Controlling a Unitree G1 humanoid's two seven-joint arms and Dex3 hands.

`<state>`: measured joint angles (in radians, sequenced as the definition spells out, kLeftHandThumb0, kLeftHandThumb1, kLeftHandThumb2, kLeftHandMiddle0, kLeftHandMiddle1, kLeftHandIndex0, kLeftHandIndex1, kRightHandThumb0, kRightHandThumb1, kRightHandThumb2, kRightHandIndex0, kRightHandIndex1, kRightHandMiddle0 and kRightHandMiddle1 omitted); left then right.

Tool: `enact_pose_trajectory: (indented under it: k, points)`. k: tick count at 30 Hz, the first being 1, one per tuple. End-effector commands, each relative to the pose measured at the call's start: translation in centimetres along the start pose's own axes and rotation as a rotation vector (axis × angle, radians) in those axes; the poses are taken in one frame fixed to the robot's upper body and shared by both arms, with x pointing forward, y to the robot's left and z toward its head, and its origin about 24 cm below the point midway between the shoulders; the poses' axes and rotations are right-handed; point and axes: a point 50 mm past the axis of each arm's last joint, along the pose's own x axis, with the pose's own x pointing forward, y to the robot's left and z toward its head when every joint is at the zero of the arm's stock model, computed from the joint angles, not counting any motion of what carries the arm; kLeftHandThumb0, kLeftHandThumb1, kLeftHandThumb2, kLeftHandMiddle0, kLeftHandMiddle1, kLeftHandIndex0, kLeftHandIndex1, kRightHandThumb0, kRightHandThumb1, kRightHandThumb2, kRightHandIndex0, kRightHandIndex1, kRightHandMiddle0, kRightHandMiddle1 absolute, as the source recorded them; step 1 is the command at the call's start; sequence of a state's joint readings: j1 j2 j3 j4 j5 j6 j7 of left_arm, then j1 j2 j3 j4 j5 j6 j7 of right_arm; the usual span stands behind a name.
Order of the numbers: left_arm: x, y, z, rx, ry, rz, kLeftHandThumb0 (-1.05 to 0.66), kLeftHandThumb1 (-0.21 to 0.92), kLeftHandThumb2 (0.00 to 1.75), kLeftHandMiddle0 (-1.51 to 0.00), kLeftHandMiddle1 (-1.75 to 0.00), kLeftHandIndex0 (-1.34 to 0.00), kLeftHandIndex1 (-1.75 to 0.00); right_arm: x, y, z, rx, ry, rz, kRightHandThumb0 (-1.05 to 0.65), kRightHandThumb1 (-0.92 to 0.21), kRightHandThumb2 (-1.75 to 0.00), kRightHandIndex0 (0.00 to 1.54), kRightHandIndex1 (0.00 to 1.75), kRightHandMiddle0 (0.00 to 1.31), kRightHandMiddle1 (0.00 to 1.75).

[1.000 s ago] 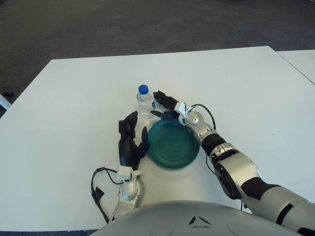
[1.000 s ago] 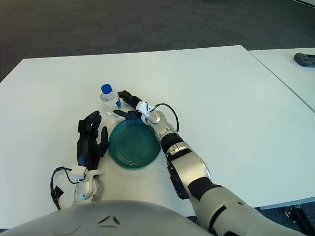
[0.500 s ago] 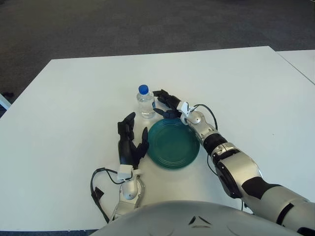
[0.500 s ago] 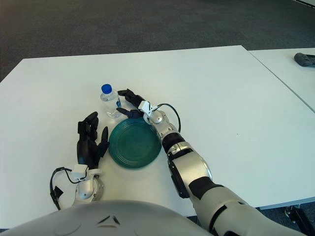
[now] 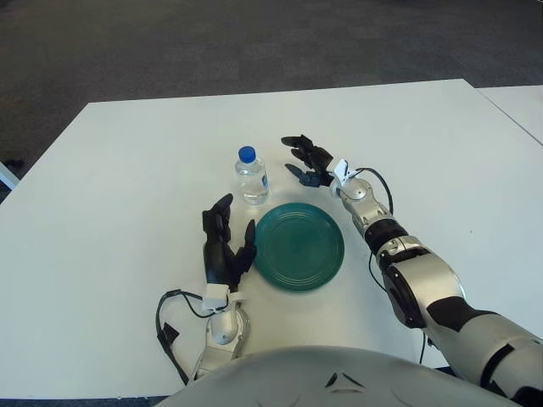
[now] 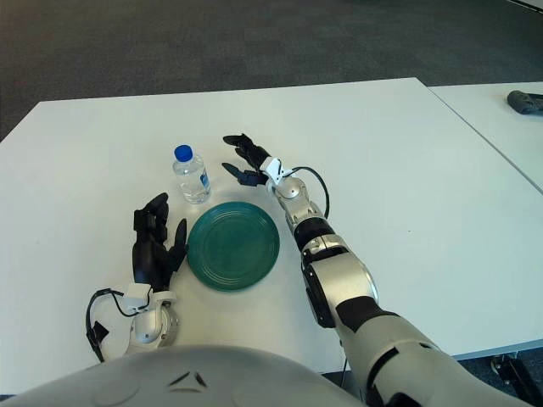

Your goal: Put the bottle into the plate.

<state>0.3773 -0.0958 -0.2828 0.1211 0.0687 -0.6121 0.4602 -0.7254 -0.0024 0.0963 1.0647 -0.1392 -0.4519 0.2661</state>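
A small clear water bottle point(image 5: 251, 176) with a blue cap stands upright on the white table, just beyond the upper left rim of the teal plate point(image 5: 299, 246). My right hand point(image 5: 307, 161) hovers to the right of the bottle, a clear gap away from it, with its fingers spread and holding nothing. Beside the plate's left edge my left hand point(image 5: 225, 246) points its relaxed fingers upward, holding nothing. The plate holds nothing.
The white table point(image 5: 127, 170) stretches wide around the objects. A second white table edge point(image 6: 509, 119) shows at the far right with a dark object point(image 6: 526, 102) on it. Dark carpet lies beyond.
My right hand has pulled back to the right and slightly up, away from the bottle it was beside. Bottle, plate and left hand have stayed in place.
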Motion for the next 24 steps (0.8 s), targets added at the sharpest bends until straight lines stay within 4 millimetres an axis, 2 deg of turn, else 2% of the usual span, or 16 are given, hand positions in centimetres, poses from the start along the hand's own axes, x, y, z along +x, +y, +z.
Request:
enact_pose_trajectory:
  k: [1,2,7,10,17,24]
  points:
    - [-5.4,0.5,-5.3,0.15,0.309,-0.03,-0.66,0.92,0.32,-0.46,-0.34,-0.05,-0.93,0.5,-2.1,1.9,0.025,-0.085,-0.048,-1.0,-0.92,-0.48,0.32,0.26,0.0,0.58]
    - [-5.4,0.7,-5.3,0.152,0.309,-0.029,-0.67,0.92,0.32,-0.46,-0.34,-0.04,-0.92,0.3,-2.4,1.6,0.02,-0.077,-0.055,-1.0,-0.92,-0.48,0.32,0.27,0.0,0.58]
    - [-5.2,1.1,-5.4,0.154,0.32,-0.016,-0.7,0.9,0.3,-0.43,-0.32,-0.03,-0.91,-0.5,-3.4,0.7,-0.001,-0.049,-0.074,-1.03,-0.92,-0.48,0.21,0.56,0.0,0.59]
    - [-5.1,1.3,-5.4,0.148,0.322,-0.001,-0.71,0.88,0.28,-0.41,-0.31,-0.02,-0.9,-0.8,-3.7,0.5,-0.005,-0.045,-0.074,-1.03,-0.92,-0.48,0.19,0.64,0.0,0.58]
    - [-4.8,1.7,-5.7,0.147,0.331,0.028,-0.72,0.84,0.25,-0.36,-0.28,0.0,-0.83,-1.6,-4.3,0.0,-0.026,-0.048,-0.086,-1.03,-0.92,-0.54,0.15,0.65,0.0,0.53]
    - [-4.1,2.4,-5.5,0.178,0.335,0.049,-0.76,0.81,0.22,-0.36,-0.26,0.0,-0.79,-3.3,-5.4,-1.2,-0.045,-0.048,-0.107,-1.02,-0.92,-0.6,0.16,0.63,0.0,0.58]
